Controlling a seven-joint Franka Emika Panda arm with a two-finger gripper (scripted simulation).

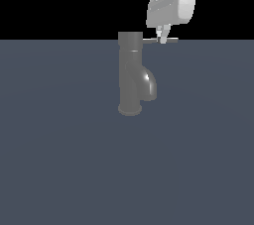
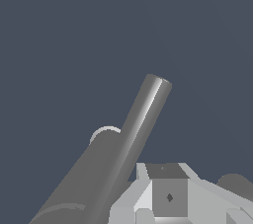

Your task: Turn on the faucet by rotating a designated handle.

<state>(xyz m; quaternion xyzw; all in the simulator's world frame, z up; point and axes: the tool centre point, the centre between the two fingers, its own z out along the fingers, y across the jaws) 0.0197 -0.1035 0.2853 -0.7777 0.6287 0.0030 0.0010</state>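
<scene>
One gripper [image 1: 162, 38] hangs down from the white robot arm [image 1: 173, 1] and its small tips sit right at the thin grey handle [image 1: 159, 41]. The tips are tiny in the exterior view, and the wrist view shows only the grey block of the gripper [image 2: 168, 196], so I cannot tell if the fingers are apart, together, or clamped on the rod.

The handle is a straight, skinny rod. It sticks out flat from the top of the faucet [image 1: 131, 75] toward the exterior view's right. The gripper is on the outer part of the rod, away from the column. In the wrist view the handle [image 2: 141, 124] looks like a long shiny bar with its round end pointing away.

The faucet is dark grey and shiny. It stands upright on the flat blue-grey floor [image 1: 59, 159], with a wide round foot and a short fat spout [image 1: 149, 84] that curves down on the exterior view's right.
</scene>
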